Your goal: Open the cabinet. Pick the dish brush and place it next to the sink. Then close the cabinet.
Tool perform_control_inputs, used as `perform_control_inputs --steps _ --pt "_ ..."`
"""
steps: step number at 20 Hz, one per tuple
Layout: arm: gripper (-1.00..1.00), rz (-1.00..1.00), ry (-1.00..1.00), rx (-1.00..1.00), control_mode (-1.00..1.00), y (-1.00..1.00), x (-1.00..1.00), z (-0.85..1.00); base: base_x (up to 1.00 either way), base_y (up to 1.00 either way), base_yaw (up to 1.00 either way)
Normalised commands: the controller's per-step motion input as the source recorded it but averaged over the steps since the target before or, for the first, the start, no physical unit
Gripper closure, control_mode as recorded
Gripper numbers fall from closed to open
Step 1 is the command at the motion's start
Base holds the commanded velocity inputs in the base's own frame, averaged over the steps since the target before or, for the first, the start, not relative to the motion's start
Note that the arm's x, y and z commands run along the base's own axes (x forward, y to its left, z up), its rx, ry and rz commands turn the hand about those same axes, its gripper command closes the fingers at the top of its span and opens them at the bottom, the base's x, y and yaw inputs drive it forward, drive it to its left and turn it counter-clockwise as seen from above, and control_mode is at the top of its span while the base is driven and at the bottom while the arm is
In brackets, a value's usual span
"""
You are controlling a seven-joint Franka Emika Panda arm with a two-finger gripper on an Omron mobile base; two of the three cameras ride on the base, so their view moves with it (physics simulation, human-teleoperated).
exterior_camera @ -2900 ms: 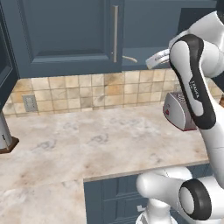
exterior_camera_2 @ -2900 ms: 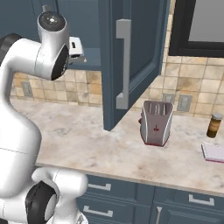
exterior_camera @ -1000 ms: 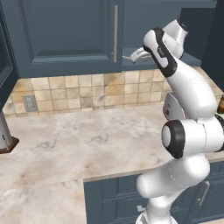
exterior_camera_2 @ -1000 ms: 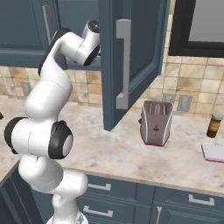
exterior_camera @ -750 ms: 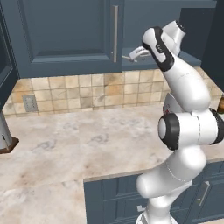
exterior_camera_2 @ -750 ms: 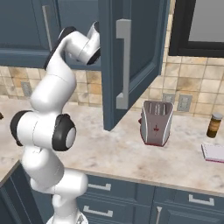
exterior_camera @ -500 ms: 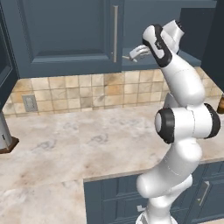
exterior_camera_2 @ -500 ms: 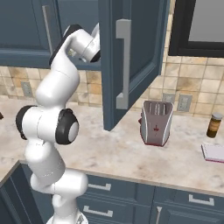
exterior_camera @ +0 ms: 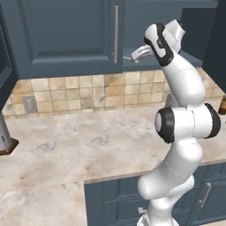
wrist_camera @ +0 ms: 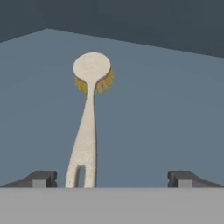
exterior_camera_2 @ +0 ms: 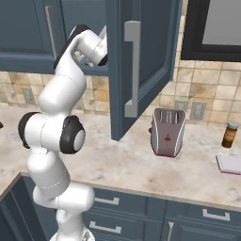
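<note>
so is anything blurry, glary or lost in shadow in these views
Hand view: sharp, flat light, the dish brush crisp on the cabinet shelf, no glare, the back wall dark. Left base view: the cabinet interior behind the gripper is dim. Right base view: even light, with the toaster casting only a soft shadow.

No readable text, labels or numbers anywhere
</note>
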Motion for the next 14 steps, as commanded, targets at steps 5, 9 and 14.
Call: perform_control_inputs --steps 5,9,14 --pt "1.00 0.04 -0.04 -0.07 -1.00 0.64 0.00 -0.75 0.00 0.00 0.00" --pt "1.00 0.03 -0.07 -0.06 -1.00 0.51 0.00 -0.58 0.00 0.00 0.00" --pt "1.00 0.00 -0.12 -0.01 -1.00 0.28 -0.19 -0.19 0.00 0.00 0.00"
